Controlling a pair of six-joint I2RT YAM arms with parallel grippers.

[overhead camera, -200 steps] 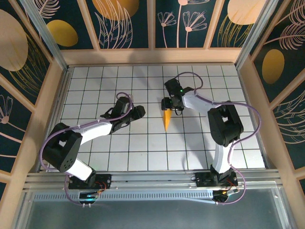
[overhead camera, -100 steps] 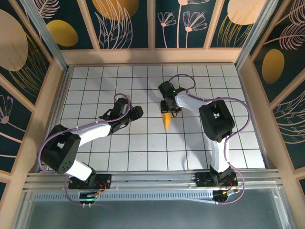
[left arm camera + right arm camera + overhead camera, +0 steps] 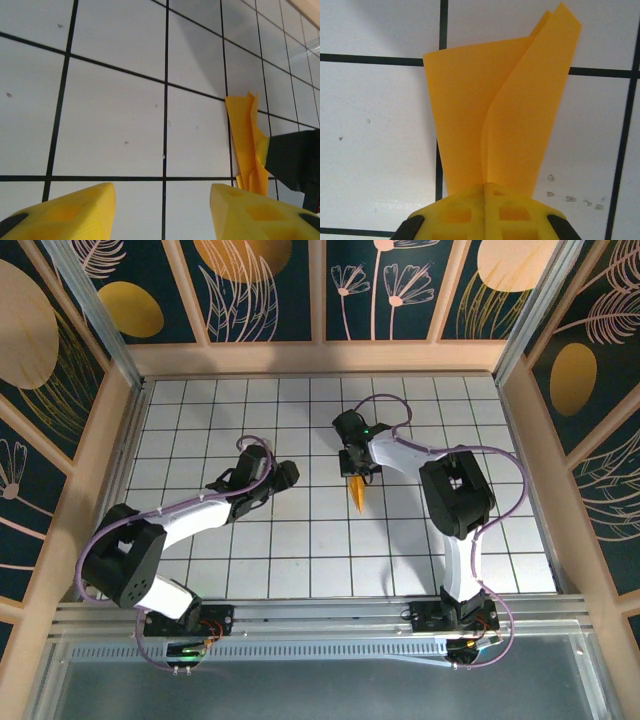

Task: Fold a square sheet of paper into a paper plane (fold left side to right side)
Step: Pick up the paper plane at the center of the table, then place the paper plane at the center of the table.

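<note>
The right gripper [image 3: 355,472] is clamped tight on the wide end of the paper plane [image 3: 357,495] near the middle of the grid-tiled table [image 3: 200,560]. The orange-yellow dart's tip points toward the table's near edge, and its layers splay apart beyond the closed yellow fingers [image 3: 460,215]. The left gripper [image 3: 288,476] hovers over the table left of centre, its jaws partway apart and holding nothing.

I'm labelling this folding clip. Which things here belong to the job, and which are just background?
Job: paper plane; right arm, jaws shut on the plane; left arm, jaws open, apart from it.
Just there: grid table; patterned wall panels.
</note>
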